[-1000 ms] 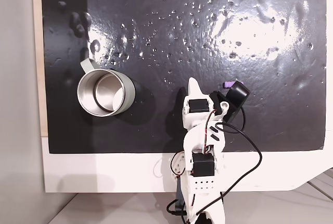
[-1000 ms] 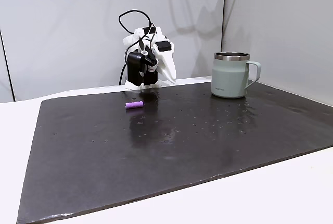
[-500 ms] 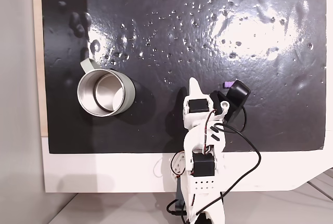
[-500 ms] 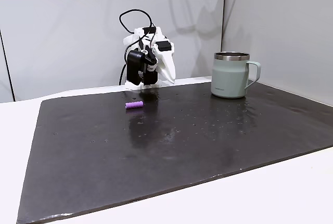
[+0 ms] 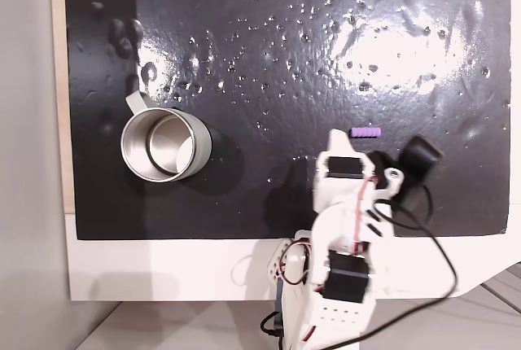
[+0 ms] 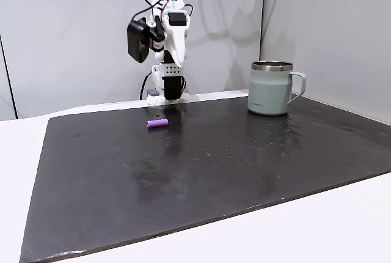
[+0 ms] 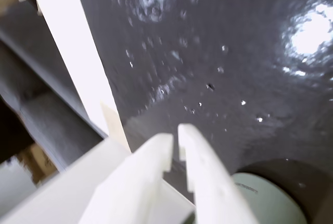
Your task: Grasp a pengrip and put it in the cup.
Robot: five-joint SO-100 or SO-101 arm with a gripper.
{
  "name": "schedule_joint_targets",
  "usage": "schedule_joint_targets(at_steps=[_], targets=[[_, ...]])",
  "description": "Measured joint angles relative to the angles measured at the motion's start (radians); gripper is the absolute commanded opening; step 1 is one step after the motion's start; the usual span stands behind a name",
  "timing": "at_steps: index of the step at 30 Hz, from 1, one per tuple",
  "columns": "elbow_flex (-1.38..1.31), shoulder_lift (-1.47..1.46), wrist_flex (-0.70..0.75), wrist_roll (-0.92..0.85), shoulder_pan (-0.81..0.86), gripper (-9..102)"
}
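Tabletop (image 6: 342, 214): white, carrying everything; the arm's base is fixed at its edge, so both task things lie within reach of it.
Mat (image 5: 269, 49): a dark glossy sheet spread over most of the tabletop; glare and droplet-like specks show on it, and the purple piece stands out well against the black.
Arm (image 6: 168, 37): folded up high over its base in a fixed view, well above the mat, a posture that looks like a raised start rather than a reach.
Cup (image 5: 165, 144): upright on the mat with its mouth open to the top, handle to one side; it stands well apart from the pengrip. In the wrist view its pale green side shows at the bottom corner.
Fingers (image 7: 176, 143): the two white tips lie nearly together with a thin slit between them and nothing in it; closed and empty.
Pengrip (image 5: 364, 133): lying flat on the mat, free, just ahead of the arm; also seen in a fixed view (image 6: 157, 123). Not yet grasped.
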Motion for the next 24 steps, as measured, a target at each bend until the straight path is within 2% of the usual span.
schedule_joint_targets(at_steps=[4, 7, 13, 24], targets=[[-0.225, -0.173, 0.143, -0.069, 0.084, 8], [-0.328, -0.29, 0.193, -0.118, 0.158, 12], [-0.433, -0.477, 0.213, -0.255, 0.232, 19], [-0.563, -0.894, 0.218, -0.456, 0.341, 22]])
